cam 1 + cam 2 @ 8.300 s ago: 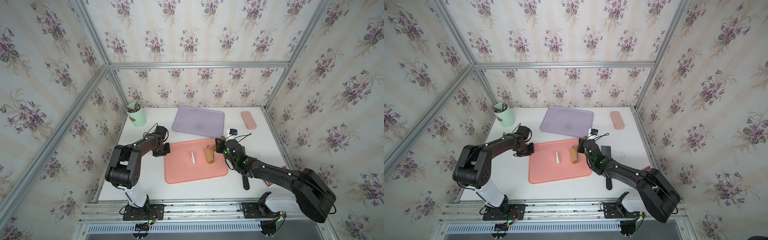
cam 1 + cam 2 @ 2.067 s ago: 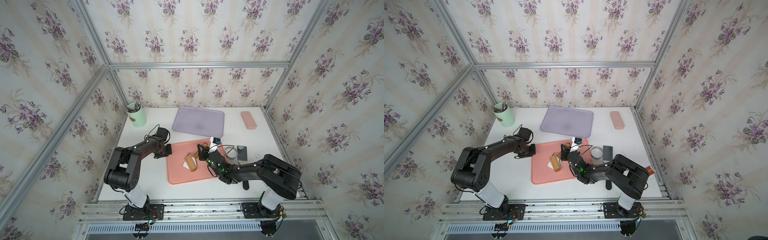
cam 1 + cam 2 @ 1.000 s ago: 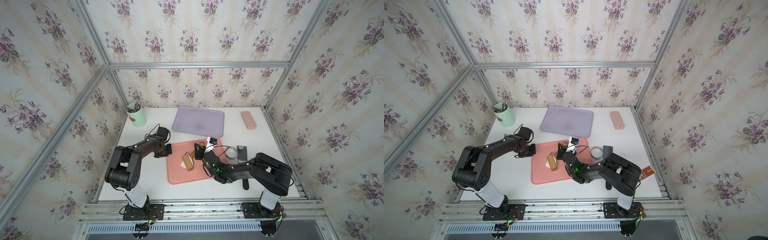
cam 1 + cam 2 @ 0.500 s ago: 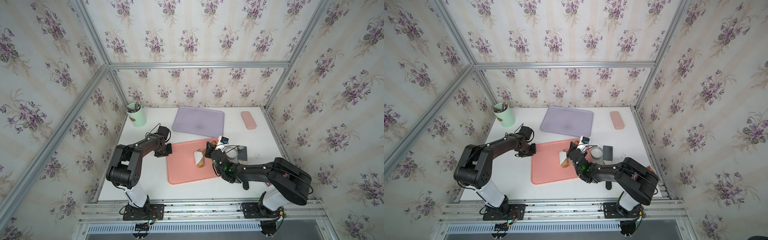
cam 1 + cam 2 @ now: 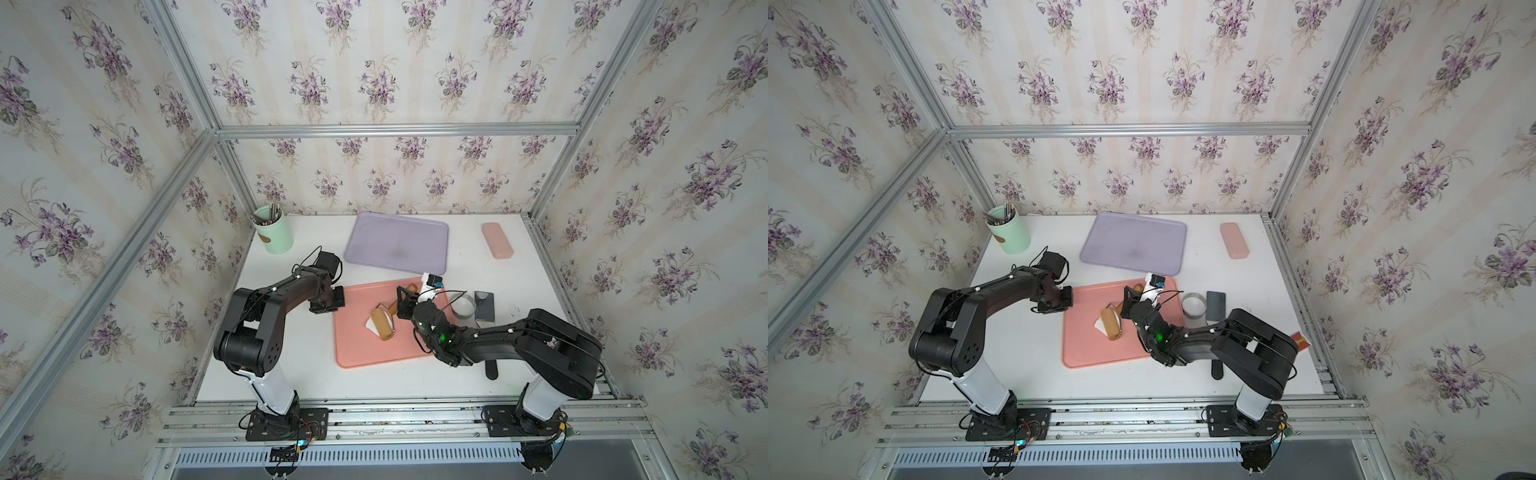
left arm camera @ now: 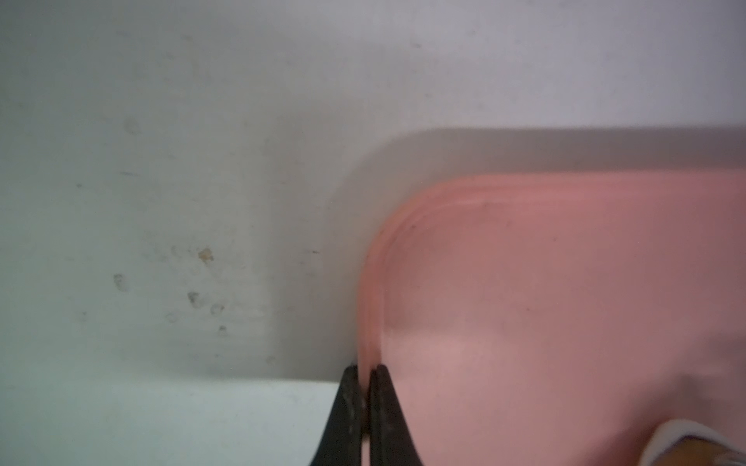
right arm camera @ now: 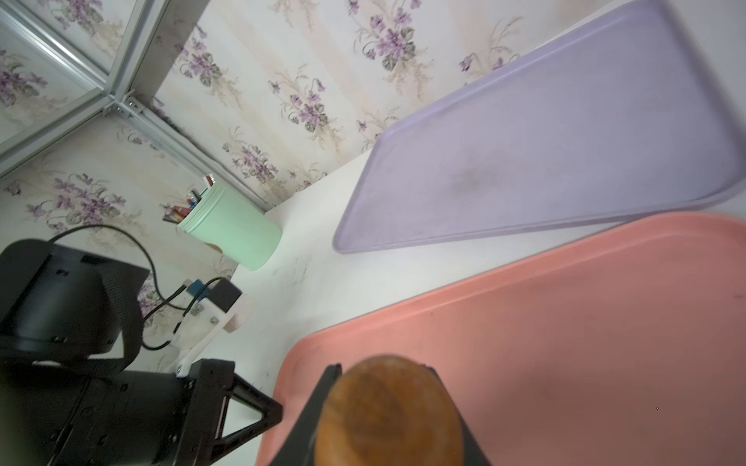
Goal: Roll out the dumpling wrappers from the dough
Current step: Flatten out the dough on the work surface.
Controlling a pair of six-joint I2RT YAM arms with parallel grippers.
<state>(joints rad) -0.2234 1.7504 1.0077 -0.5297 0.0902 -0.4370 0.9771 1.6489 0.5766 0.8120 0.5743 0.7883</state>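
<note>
The dough (image 5: 369, 323) is a small white flattened piece on the pink tray (image 5: 374, 353), mostly covered by the wooden rolling pin (image 5: 383, 324); in both top views only its left edge shows (image 5: 1099, 324). My right gripper (image 5: 400, 302) is shut on the pin's handle, whose round end fills the space between the jaws in the right wrist view (image 7: 383, 367). My left gripper (image 5: 332, 300) is shut on the tray's left rim (image 6: 363, 369). A strip of dough (image 6: 662, 437) shows in the left wrist view. No dumpling wrappers are in view.
A purple tray (image 5: 397, 243) lies behind the pink one. A green cup of pens (image 5: 272, 232) stands at the back left and a pink case (image 5: 496, 240) at the back right. A metal ring (image 5: 462, 307) and a dark card (image 5: 484, 306) sit right of the tray.
The right arm has rolled the pin back to the left over the dough, covering most of the white piece that showed half a second ago. The left gripper has stayed on the rim.
</note>
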